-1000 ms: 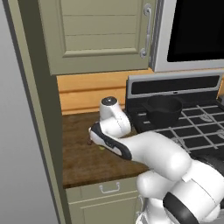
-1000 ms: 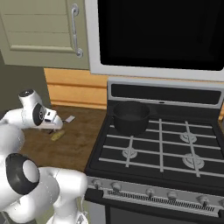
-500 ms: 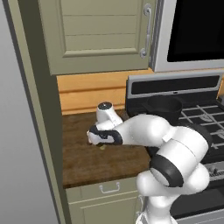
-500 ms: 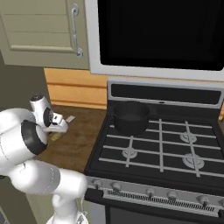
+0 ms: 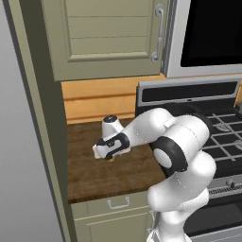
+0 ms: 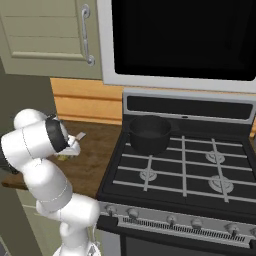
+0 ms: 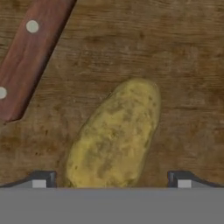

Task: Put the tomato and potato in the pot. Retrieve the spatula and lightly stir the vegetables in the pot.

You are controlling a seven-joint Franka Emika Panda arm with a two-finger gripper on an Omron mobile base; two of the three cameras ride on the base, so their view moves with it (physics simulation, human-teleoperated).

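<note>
The potato (image 7: 113, 135), a yellowish-tan oblong lump, lies on the dark wood counter (image 5: 94, 175) directly under my gripper (image 7: 111, 180). The gripper is open, with one fingertip on either side of the potato's near end and not touching it. The spatula's reddish-brown handle (image 7: 26, 57) lies just beside the potato. Its pale blade (image 6: 80, 135) pokes out past my hand in the right base view. My gripper (image 5: 107, 155) hovers low over the counter, left of the stove. The dark pot (image 6: 150, 134) stands on the stove's back-left burner. The tomato is out of view.
A black gas stove (image 6: 180, 170) with grates sits right of the counter. A microwave (image 6: 185, 40) and a cabinet door (image 5: 108, 38) hang above. A tall panel (image 5: 33, 118) bounds the counter on the left. My own bent arm (image 5: 175, 142) spans the counter's right side.
The hand has moved left and down over the counter until it hovers over the potato, and the elbow has swung up in front of the stove. The jaws stayed open.
</note>
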